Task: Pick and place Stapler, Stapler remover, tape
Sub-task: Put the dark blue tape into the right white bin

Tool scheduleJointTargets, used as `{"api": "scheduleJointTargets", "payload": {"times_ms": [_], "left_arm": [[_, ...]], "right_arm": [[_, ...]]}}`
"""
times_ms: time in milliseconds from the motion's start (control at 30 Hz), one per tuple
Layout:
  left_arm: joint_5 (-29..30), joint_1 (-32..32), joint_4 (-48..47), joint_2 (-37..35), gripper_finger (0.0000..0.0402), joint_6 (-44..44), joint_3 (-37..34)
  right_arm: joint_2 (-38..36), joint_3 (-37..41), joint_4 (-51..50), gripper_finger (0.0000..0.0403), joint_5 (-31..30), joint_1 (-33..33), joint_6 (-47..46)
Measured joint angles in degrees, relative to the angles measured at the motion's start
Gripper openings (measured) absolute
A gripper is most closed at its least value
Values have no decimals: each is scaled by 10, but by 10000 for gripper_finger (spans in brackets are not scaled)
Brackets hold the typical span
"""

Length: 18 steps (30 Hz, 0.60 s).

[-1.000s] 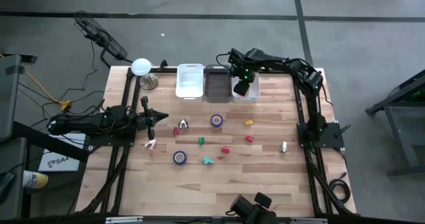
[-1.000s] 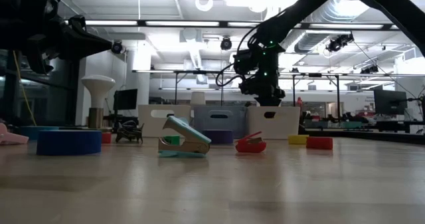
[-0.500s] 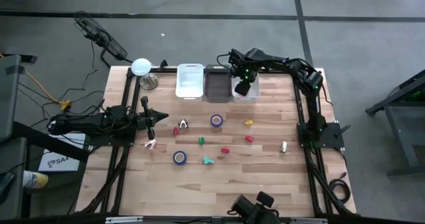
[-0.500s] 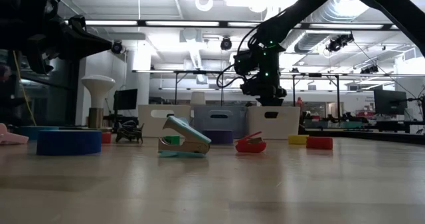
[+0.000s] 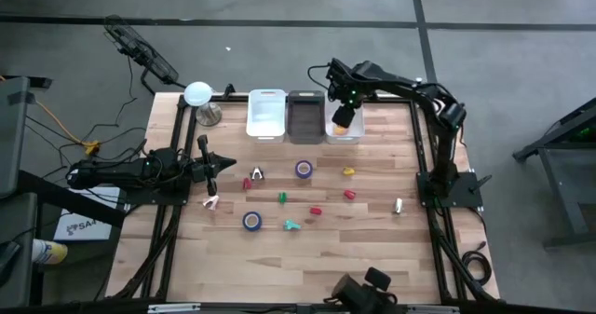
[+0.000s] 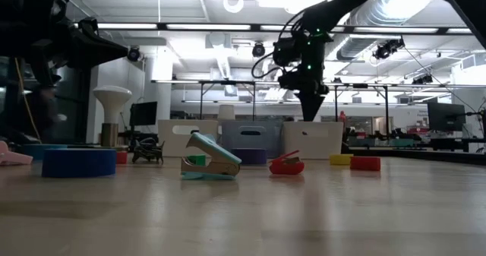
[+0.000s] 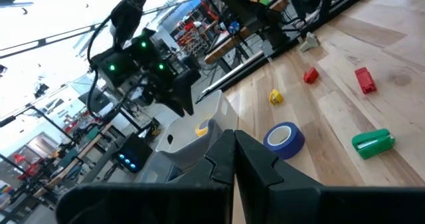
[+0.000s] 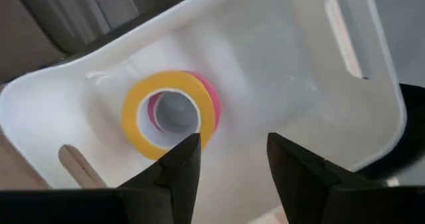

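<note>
Now right end effector point(image 8: 229, 159) hangs open above yellow tape point(image 8: 170, 113) inside white bin point(image 8: 372, 71).

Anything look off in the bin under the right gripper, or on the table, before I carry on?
Nothing stands out. The yellow tape lies flat inside the white bin, on something pink. The right gripper hangs open above it. The left gripper waits at the table's left edge. The blue tape lies flat on the table.
</note>
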State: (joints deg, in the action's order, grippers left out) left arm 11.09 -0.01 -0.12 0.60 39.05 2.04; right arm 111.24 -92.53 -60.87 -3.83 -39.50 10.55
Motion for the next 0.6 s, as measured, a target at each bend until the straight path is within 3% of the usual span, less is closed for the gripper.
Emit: {"api": "scheduleJointTargets", "payload": {"times_ms": [333, 600], "left_arm": [[0, 0, 0, 0, 3, 3, 0], [1, 0, 0, 0, 3, 3, 0]], "right_arm": [[-66, 0, -24, 166, 1, 15, 5], [-85, 0, -33, 166, 51, 74, 16]]}}
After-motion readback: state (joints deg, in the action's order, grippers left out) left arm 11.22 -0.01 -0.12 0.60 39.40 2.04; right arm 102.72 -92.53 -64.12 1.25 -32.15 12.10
